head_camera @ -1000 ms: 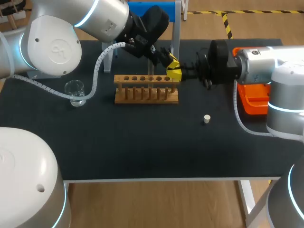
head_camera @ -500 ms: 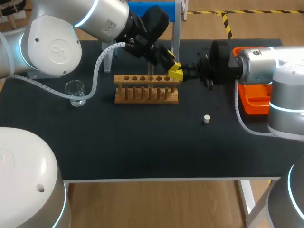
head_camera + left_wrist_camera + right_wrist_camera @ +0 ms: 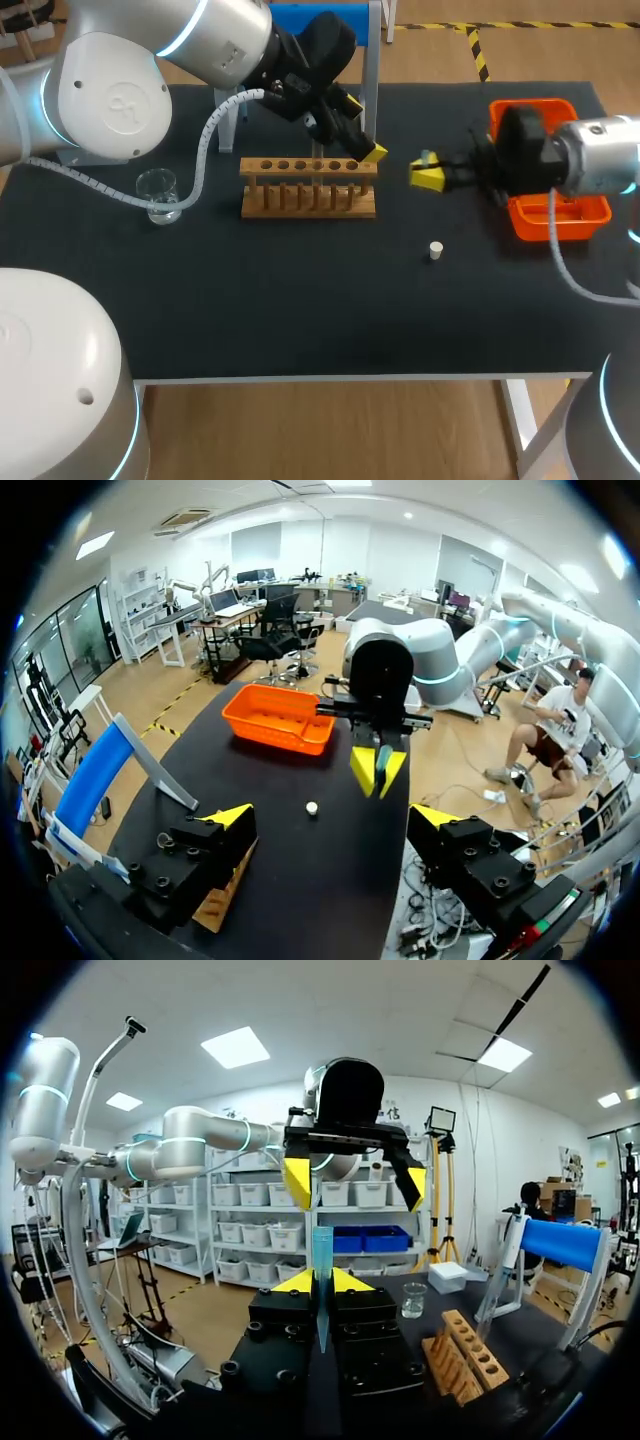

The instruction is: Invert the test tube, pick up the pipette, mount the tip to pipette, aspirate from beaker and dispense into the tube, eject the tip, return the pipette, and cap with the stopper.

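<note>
Our right jaws, clamped on the pipette tip (image 3: pixel 321 1280) standing upright between them, have drawn back from our left jaws, now open and empty above the rack (image 3: pixel 308 187), so the handover looks complete.

Rack (image 3: pixel 308 187) btwn beaker (image 3: pixel 158 195) & stopper (image 3: pixel 435 250); bin (image 3: pixel 585 213) far right.

Left claw (image 3: pixel 333 820) gapes wide, angled down; right claw (image 3: pixel 427 177), held level and facing it, pinches the pipette tip (image 3: pixel 321 1252).
</note>
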You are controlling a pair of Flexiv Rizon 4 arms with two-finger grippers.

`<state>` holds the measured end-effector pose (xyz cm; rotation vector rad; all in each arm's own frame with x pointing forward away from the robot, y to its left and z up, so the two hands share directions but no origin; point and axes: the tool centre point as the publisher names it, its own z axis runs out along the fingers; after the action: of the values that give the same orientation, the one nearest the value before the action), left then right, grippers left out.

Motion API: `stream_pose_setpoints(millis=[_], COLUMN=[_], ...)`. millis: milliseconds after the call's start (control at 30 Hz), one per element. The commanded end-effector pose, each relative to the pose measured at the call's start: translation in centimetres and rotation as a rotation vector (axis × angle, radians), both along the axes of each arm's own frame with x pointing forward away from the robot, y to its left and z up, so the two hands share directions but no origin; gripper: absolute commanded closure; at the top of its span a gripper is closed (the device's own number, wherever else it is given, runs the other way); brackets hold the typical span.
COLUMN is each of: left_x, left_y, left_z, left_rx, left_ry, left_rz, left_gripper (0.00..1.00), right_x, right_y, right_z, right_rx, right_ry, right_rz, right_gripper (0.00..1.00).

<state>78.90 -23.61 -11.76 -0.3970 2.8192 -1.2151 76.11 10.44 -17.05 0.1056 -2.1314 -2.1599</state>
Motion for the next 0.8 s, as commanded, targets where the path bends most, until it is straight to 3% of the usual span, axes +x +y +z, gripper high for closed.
stream_pose_setpoints(millis=[33,800], left_x=[-0.01,-0.01], left_y=[0.07,0.07], left_z=[0.13,0.13], left_rx=[0.004,0.004], left_ry=[0.002,0.002], left_rz=[-0.001,-0.001], left_gripper=[0.0,0.0], right_x=[-0.64,-0.78], right_y=[-2.67,-3.16], right_z=[-0.43,-0.68], right_rx=[0.001,0.005], right_ry=[0.001,-0.007], right_rz=[-0.008,-0.002], right_gripper=[1.0,1.0])
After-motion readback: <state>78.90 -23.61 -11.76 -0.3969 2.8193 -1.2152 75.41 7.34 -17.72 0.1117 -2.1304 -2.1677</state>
